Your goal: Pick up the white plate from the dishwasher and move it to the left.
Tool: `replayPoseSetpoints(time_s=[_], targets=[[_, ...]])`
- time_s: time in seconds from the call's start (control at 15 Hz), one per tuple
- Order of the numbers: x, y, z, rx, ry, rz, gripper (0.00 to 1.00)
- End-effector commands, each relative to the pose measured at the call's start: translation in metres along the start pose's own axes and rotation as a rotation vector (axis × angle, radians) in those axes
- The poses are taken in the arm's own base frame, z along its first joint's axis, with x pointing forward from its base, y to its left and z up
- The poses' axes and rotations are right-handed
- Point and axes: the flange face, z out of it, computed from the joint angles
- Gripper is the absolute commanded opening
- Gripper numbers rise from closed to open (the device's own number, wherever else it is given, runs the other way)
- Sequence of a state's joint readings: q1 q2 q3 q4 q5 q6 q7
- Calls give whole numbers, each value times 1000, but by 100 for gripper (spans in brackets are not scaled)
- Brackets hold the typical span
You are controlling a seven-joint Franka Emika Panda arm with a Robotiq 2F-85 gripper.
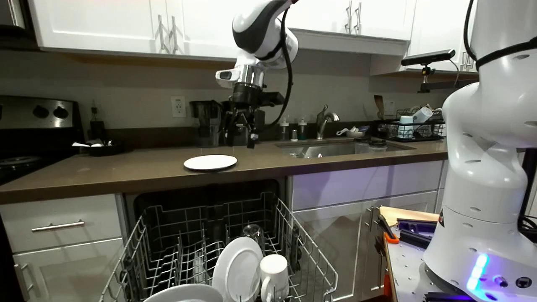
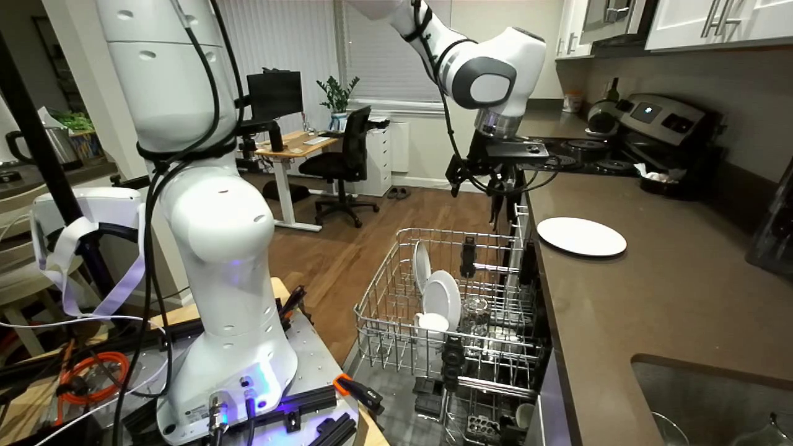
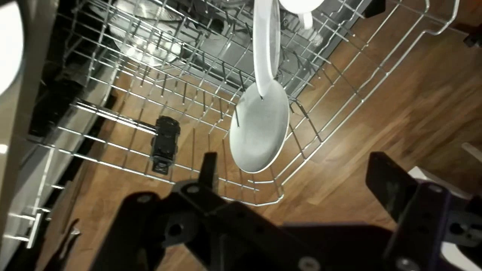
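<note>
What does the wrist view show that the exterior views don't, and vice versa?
Wrist view only: nearly the whole outline of the white plate in the dishwasher rack; the exterior views crop or partly hide it.
Exterior views only: the robot base, the stove, the sink.
Both: that dishwasher rack, the other rack plate, the mug and the counter plate (last two cropped in the wrist view), and the jaws, seen open in the wrist view.

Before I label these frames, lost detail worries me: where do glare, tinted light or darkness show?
In both exterior views, the countertop plate washes out white and the robot's base glows blue; in an exterior view, the dishwasher interior sinks toward black; in the wrist view, glare brightens the wooden floor.
</note>
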State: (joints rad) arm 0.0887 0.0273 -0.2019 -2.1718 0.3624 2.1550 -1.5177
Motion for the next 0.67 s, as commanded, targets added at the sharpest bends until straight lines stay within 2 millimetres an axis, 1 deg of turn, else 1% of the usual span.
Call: replayPoseSetpoints(time_s=[0.0, 0.13, 0.27, 0.6], targets=[[10, 18, 31, 160, 24, -125, 100], [13, 20, 51, 266, -9, -142, 100], [13, 24, 69, 329, -70, -100, 100], [12, 41, 104, 289, -259, 34, 100]])
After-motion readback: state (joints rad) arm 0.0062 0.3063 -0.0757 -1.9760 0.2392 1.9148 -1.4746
